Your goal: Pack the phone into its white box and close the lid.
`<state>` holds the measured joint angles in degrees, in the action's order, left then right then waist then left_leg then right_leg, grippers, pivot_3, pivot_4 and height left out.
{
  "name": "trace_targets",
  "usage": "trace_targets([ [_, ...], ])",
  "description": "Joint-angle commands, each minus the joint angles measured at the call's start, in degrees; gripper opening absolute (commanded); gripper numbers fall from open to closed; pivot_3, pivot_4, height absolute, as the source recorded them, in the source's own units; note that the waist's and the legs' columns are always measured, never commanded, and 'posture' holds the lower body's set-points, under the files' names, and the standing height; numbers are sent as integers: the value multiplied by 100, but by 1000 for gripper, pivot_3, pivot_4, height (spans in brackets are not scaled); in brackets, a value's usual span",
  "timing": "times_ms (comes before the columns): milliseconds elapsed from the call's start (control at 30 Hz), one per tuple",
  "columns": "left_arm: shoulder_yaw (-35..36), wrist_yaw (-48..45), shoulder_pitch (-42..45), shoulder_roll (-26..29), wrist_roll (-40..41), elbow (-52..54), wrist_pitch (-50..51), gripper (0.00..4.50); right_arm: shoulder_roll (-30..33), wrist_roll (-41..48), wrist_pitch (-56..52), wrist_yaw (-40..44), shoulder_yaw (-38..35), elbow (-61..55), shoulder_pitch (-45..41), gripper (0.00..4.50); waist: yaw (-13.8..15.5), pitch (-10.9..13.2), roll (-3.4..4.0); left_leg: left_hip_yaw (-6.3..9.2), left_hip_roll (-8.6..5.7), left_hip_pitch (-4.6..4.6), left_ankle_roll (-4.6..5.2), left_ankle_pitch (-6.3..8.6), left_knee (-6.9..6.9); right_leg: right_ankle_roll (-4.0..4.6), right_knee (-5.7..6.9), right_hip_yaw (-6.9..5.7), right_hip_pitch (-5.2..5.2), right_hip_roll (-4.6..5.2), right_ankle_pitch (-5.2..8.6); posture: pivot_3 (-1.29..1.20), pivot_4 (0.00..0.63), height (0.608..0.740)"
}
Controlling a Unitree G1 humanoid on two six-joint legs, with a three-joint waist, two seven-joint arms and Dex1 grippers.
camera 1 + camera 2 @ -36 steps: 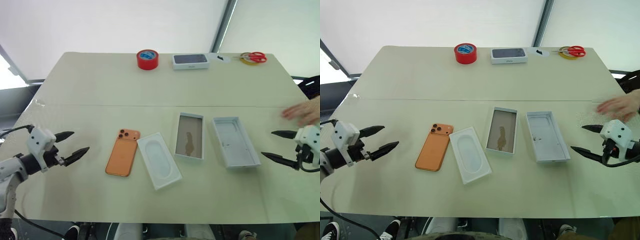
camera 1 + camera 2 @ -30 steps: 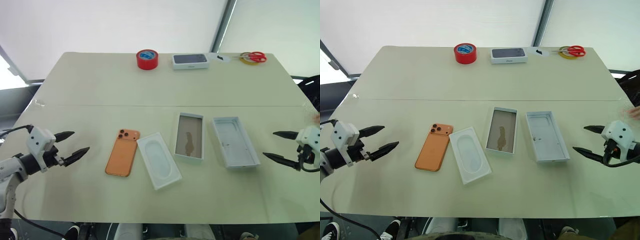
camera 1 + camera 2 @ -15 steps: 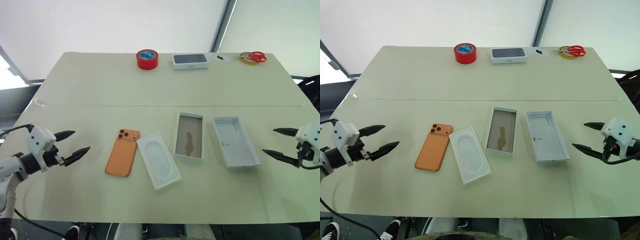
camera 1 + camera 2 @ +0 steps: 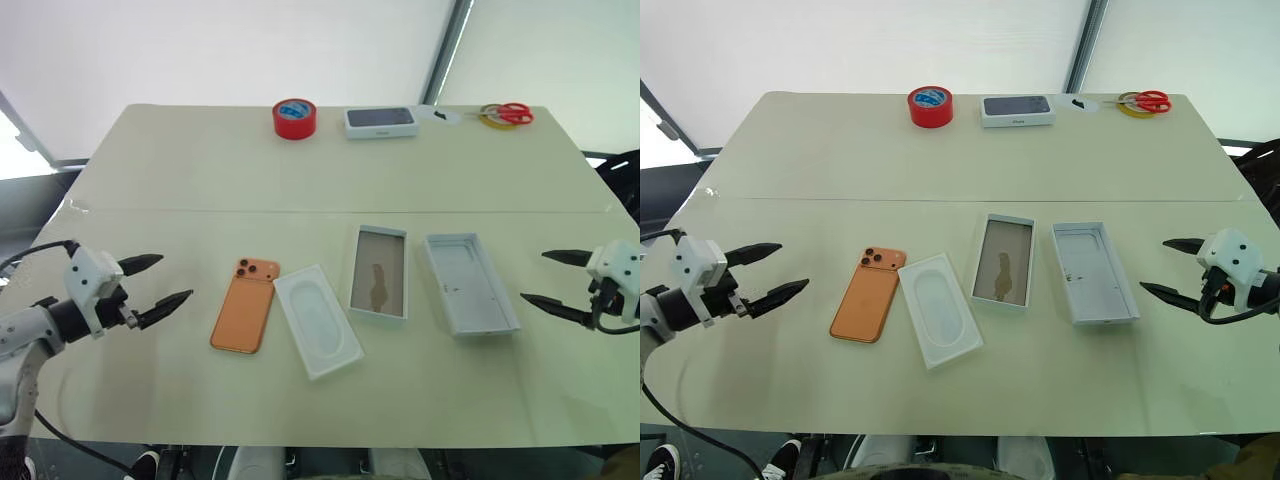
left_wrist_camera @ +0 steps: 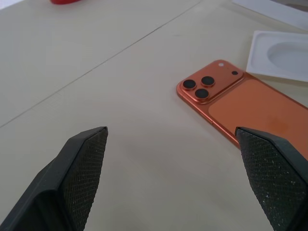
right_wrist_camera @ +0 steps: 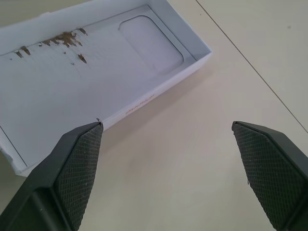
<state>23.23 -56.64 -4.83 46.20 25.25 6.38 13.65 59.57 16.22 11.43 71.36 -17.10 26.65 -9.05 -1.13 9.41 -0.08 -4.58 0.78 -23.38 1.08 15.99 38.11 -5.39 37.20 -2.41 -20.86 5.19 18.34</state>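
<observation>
The orange phone [image 4: 245,305] lies face down left of the table's middle, its camera cluster at the far end; it also shows as phone [image 5: 250,110]. The white box [image 4: 380,272] lies open at the middle with a brownish inside. Right of it the lid [image 4: 470,283] lies hollow side up, its printed face hidden, also seen as lid [image 6: 72,82]. My left gripper [image 4: 172,277] hovers open a short way left of the phone, holding nothing. My right gripper [image 4: 535,277] hovers open just right of the lid, also holding nothing.
A thin white tray [image 4: 317,320] with an oval recess lies between the phone and the white box. At the far edge stand a red tape roll [image 4: 295,118], a white box with a dark grey face [image 4: 381,122] and red-handled scissors [image 4: 510,114].
A person's hand at the right edge has withdrawn out of view. Both grippers stay open and have hardly moved.
</observation>
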Motion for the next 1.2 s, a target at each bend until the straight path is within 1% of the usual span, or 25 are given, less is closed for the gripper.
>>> trace_targets([
  [33,-196,549,-46,-68,400,953,1102,4449,-71,327,-351,46,51,-931,-124,4483,3,0,1,0,0,0,0,0,0,0,0,0,0,0,0,0,150,730],
  [67,-256,727,-43,-119,514,1227,1407,4449,-93,394,-479,69,97,-1179,-105,4483,12,0,1,1,0,0,0,0,0,-1,1,0,1,0,0,0,150,730],
  [167,-496,1158,144,-363,1711,2054,2777,4449,-175,619,-903,142,259,-1896,-110,4483,42,0,0,2,0,0,0,-1,1,-2,1,0,5,0,-1,0,150,730],
  [200,-576,1350,222,-406,2282,2236,3382,4449,-220,749,-1085,170,330,-2237,-57,4483,50,0,0,3,0,0,-1,-2,2,-2,1,-1,7,0,-1,0,150,730],
  [267,-632,1707,322,-474,2806,2478,4008,4449,-265,904,-1344,214,403,-2686,50,4483,52,0,0,5,0,0,-4,-3,4,-2,1,-1,9,0,-1,0,150,730],
  [300,-635,1946,382,-480,3278,2476,4464,4449,-284,941,-1418,231,447,-2859,98,4483,47,0,-1,5,0,0,-5,-5,4,-2,1,-1,9,0,-1,0,150,730],
  [433,-854,2605,569,-544,3892,2543,5259,4449,-365,996,-1579,306,628,-3254,164,4483,44,1,-2,6,0,2,-16,-12,5,-3,0,-2,13,-3,-1,0,150,730],
  [600,-1055,3613,1154,-1044,4848,2037,5950,4449,-495,840,-1475,362,843,-3101,-99,4483,66,1,-4,9,-2,3,-16,-13,14,-2,1,-4,18,-4,-1,0,150,730],
  [633,-1142,3798,1247,-1085,5021,1952,6137,4449,-520,811,-1433,366,879,-3054,-154,4483,57,1,-4,9,-2,3,-16,-13,15,-3,1,-4,18,-4,-1,0,150,730],
  [800,-1516,4573,1485,-1149,5250,1876,6606,4449,-596,688,-1288,426,998,-2762,-370,4483,50,1,-5,8,-3,3,-18,-15,15,-3,0,-4,19,-11,-1,0,150,730],
  [867,-1587,4922,1586,-1110,5479,1856,6760,4449,-614,644,-1221,425,984,-2622,-415,4483,58,1,-6,8,-2,3,-18,-16,15,-3,0,-4,20,-11,-1,0,150,730],
  [900,-1585,5255,1614,-1141,5815,1710,6711,4449,-623,620,-1189,419,974,-2564,-418,4483,59,1,-6,9,-3,5,-18,-16,17,-3,0,-4,23,-11,-1,0,150,730],
  [967,-1689,5583,1683,-1201,5749,1780,6710,4449,-641,573,-1116,408,956,-2475,-399,4483,62,1,-6,10,-2,7,-18,-16,19,-3,0,-4,26,-11,-1,0,150,730],
  [1000,-1719,5881,1662,-1273,5970,1680,6617,4449,-652,553,-1082,399,950,-2454,-392,4483,60,1,-5,12,-3,9,-18,-16,19,-3,0,-4,29,-11,-1,0,150,730],
  [1067,-1855,6044,1685,-1277,5821,1765,6629,4449,-682,537,-1052,377,944,-2451,-391,4483,54,1,-5,11,-3,12,-18,-16,19,-3,-2,-3,32,-11,0,0,150,730],
  [1200,-1999,6483,1745,-1599,5846,1633,6338,4449,-730,495,-997,332,956,-2427,-404,4483,76,-2,-1,11,-3,22,-20,-17,19,-2,-2,-4,42,-11,0,0,150,730],
])
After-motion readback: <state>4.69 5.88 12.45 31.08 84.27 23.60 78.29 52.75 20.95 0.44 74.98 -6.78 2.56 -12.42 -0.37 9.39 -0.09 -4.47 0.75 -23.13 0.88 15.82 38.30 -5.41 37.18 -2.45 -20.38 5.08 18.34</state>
